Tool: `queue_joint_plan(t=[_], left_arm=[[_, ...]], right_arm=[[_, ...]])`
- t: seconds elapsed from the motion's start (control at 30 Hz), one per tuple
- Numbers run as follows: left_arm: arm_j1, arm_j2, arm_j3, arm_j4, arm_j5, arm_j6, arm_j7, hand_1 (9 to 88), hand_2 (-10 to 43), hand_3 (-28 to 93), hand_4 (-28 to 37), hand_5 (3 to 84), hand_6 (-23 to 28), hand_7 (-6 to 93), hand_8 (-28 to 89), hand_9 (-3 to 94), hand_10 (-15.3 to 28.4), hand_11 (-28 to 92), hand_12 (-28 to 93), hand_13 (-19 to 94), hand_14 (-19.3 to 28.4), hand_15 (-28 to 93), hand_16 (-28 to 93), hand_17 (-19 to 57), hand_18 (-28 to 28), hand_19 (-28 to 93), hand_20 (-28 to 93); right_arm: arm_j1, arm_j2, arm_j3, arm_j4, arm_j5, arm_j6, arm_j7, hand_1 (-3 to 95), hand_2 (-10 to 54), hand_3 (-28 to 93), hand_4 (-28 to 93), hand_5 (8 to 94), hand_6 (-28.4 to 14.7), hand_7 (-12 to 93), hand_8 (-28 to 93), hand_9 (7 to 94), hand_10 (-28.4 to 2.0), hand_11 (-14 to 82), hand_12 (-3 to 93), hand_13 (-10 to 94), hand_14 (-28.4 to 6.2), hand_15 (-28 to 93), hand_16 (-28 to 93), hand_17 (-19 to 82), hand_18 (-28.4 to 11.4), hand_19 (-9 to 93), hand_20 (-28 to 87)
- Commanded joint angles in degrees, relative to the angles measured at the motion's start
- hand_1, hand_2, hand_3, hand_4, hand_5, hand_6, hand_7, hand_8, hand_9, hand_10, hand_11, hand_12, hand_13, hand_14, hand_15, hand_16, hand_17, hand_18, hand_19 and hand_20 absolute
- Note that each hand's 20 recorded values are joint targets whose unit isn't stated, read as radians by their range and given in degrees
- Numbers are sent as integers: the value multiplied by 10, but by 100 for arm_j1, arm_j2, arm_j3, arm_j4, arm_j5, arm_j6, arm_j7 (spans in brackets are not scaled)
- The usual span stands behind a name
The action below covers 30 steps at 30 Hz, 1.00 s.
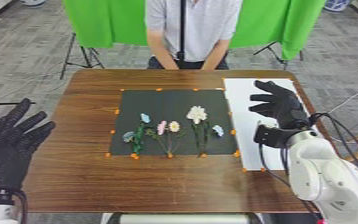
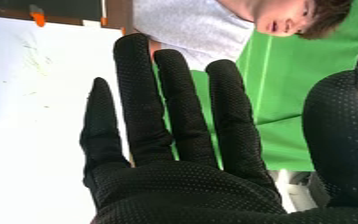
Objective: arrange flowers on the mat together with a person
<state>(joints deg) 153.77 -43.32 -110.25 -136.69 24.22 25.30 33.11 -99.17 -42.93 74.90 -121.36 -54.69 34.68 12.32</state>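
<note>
The robot's right hand [image 1: 288, 109] was open above a white sheet [image 1: 246, 131], its straight fingers [image 2: 187, 115] pointing left across the table. The sheet lay along the right edge of a dark mat [image 1: 158, 102], which was dotted with orange tape [image 1: 159, 89] around its border.

On the near half of the mat, delicate flowers stood out against the dark surface. A small pale blue flower [image 1: 218, 131] lay closest to the right edge. Just beside it was a white flower [image 1: 197, 114], full and ruffled, the largest of the group, its long green stems [image 1: 201, 142] running down to the near edge. Toward the middle, a cream flower [image 1: 175, 126] with a yellowish center sat next to a soft pink flower [image 1: 162, 127], both on thin stems. Nearer the left edge, a light blue flower [image 1: 145, 118] topped a leafy green stem, with a muted blue-green flower [image 1: 129, 135] low beside it, close to the near left corner.

Beyond the table's left edge, the robot's left hand [image 1: 8, 150] was raised, open, its fingers spread.
</note>
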Motion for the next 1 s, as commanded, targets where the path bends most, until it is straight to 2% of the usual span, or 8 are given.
queue_joint_plan(t=[0.03, 0.13, 0.23, 0.33, 0.43, 0.77, 0.87, 1.0], left_arm=[[40, -72, 5, -3, 25, 23, -34, 202, 92, 741, -283, 311, 42, 108, -89, 306, 156, 194, 130, 217, 219, 478, -49, -94, 197, 403, 181], [7, -151, -7, -7, 124, -20, -118, 202, 92, 740, -283, 311, 42, 107, -89, 305, 156, 194, 131, 217, 219, 478, -49, -94, 197, 404, 181], [51, -85, -15, -16, 63, 8, -53, 202, 92, 740, -283, 311, 42, 108, -89, 306, 156, 193, 130, 217, 219, 478, -49, -94, 197, 404, 181], [-29, -173, -8, -7, 134, -25, -198, 202, 92, 740, -283, 311, 42, 108, -89, 306, 155, 193, 131, 217, 218, 477, -49, -95, 197, 404, 181], [-12, -146, -9, 3, 117, -20, -177, 202, 92, 740, -283, 310, 42, 107, -89, 305, 155, 193, 130, 217, 218, 477, -49, -95, 197, 404, 181], [-99, -322, -23, -13, 291, -112, -423, 202, 91, 741, -283, 311, 42, 108, -89, 306, 156, 194, 130, 216, 220, 477, -49, -95, 198, 405, 181], [-74, -296, -27, -12, 279, -102, -392, 202, 91, 741, -283, 311, 42, 108, -90, 306, 156, 193, 130, 216, 219, 477, -49, -95, 198, 405, 181], [14, -202, -15, 0, 136, -52, -228, 201, 91, 743, -283, 310, 42, 107, -89, 306, 155, 193, 130, 217, 218, 477, -49, -95, 198, 405, 181]], right_arm=[[30, 0, -2, -12, -51, -30, -42, 195, 55, 744, -249, 499, 3, 125, -114, 540, -166, 158, 147, 453, -188, 560, 99, 37, -251, 546, 167], [27, -3, -6, -16, -68, -33, -38, 195, 56, 744, -248, 499, 3, 125, -114, 540, -165, 158, 147, 454, -188, 560, 99, 37, -251, 546, 167], [-3, 2, 10, -20, -32, -47, -58, 196, 56, 743, -248, 499, 3, 125, -114, 540, -165, 157, 147, 453, -188, 560, 98, 37, -251, 546, 167], [-14, -17, 14, -21, -74, -32, -14, 195, 56, 744, -248, 499, 3, 125, -115, 540, -165, 157, 147, 453, -189, 560, 99, 37, -251, 546, 168], [-13, -13, 5, -18, -102, -41, 0, 195, 56, 744, -248, 499, 3, 125, -115, 540, -165, 157, 147, 453, -188, 560, 99, 37, -251, 546, 168], [-74, -32, 39, -42, -116, -36, 34, 195, 56, 744, -248, 499, 3, 124, -115, 539, -165, 157, 147, 453, -188, 560, 99, 37, -251, 547, 168], [-84, -31, 46, -45, -111, -36, 22, 194, 56, 744, -248, 500, 3, 125, -114, 539, -165, 157, 147, 453, -188, 560, 99, 37, -251, 547, 168], [-68, -33, 32, -38, -95, -57, 11, 194, 57, 743, -248, 500, 3, 125, -115, 540, -165, 158, 147, 453, -188, 560, 99, 37, -251, 547, 168]])
